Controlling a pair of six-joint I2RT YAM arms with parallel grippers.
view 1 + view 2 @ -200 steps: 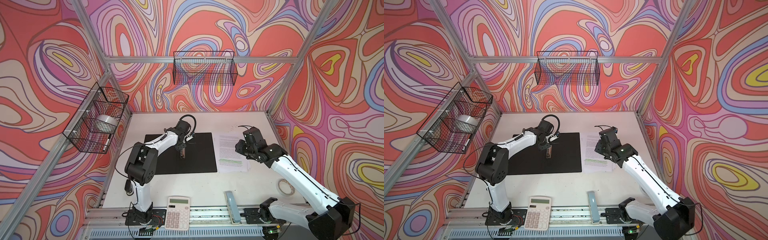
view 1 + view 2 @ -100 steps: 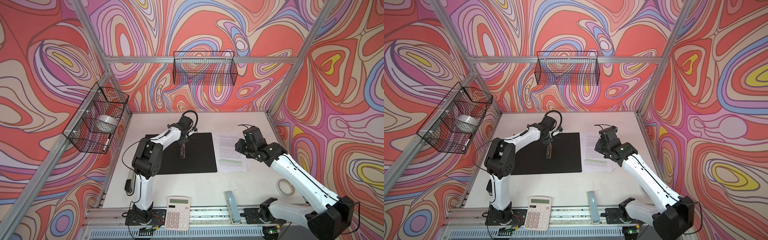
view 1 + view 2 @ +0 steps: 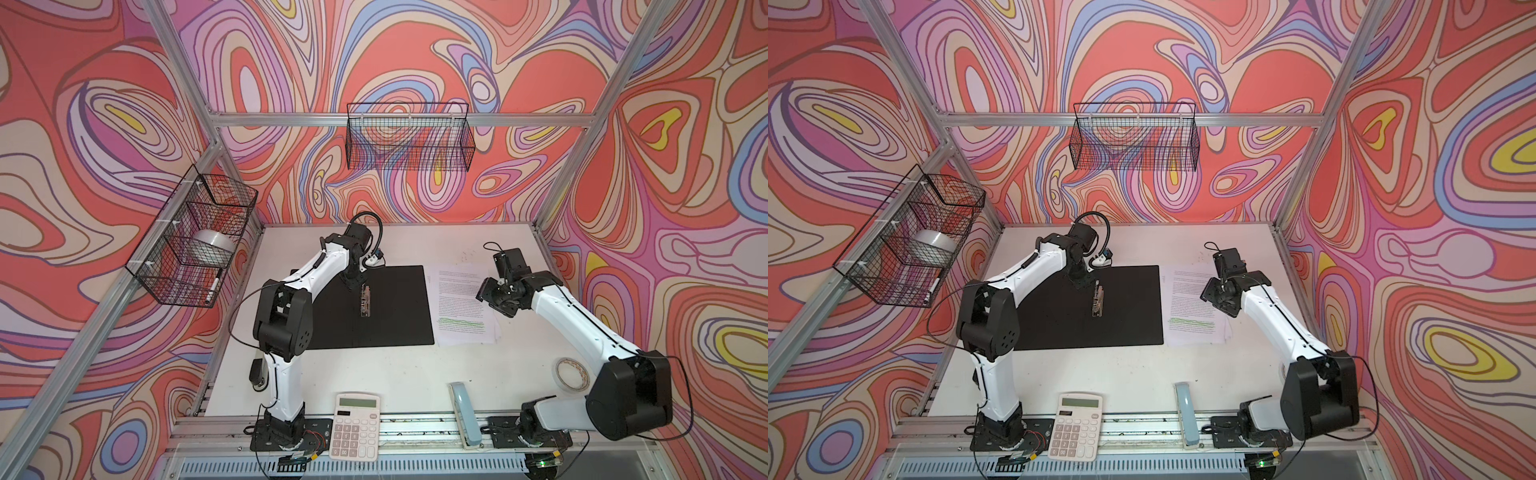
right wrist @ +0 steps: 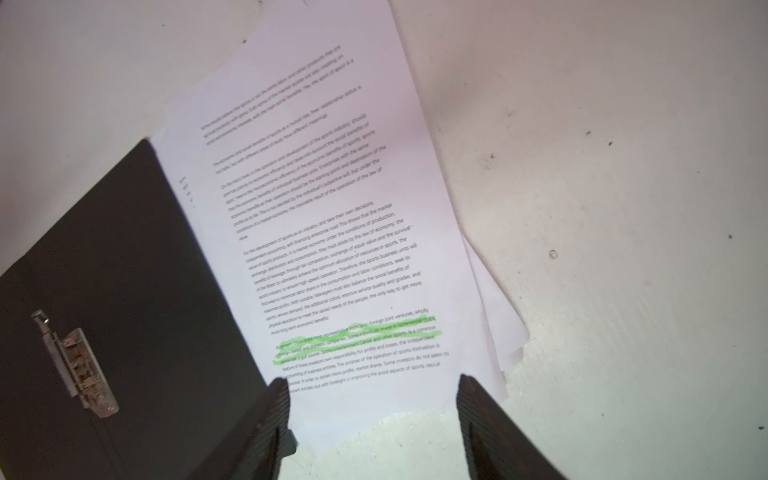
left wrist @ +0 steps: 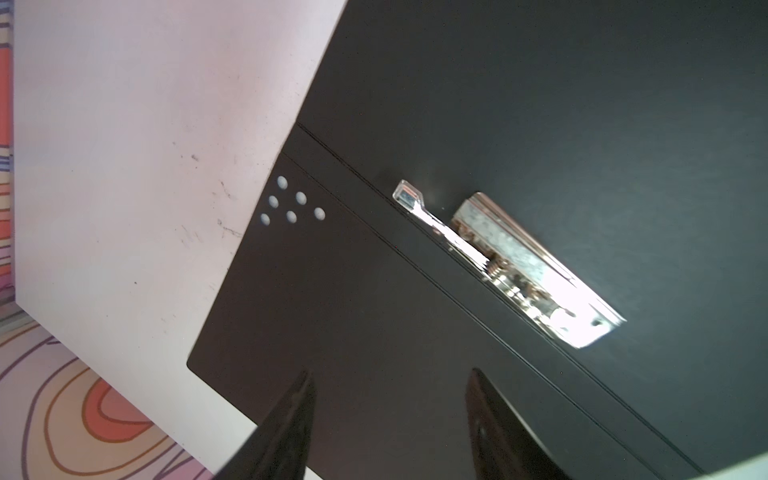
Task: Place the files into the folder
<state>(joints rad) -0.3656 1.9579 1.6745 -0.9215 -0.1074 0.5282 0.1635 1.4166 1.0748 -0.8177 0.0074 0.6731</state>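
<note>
The folder (image 3: pixel 395 316) lay open flat on the table (image 3: pixel 374 374), a little left of the middle, with its clip (image 3: pixel 365 301) on the spine. The files (image 3: pixel 459 299) lay just beside the folder's right edge, the lower sheets slipping out to the right. At the front edge sat a calculator (image 3: pixel 356 426), with a stapler (image 3: pixel 465 415) to its right and a roll of tape (image 3: pixel 571 374) further right. The left gripper (image 5: pixel 388 374) hung over the folder just behind and left of the clip, and the right gripper (image 4: pixel 372 380) over the right side of the files.
</note>
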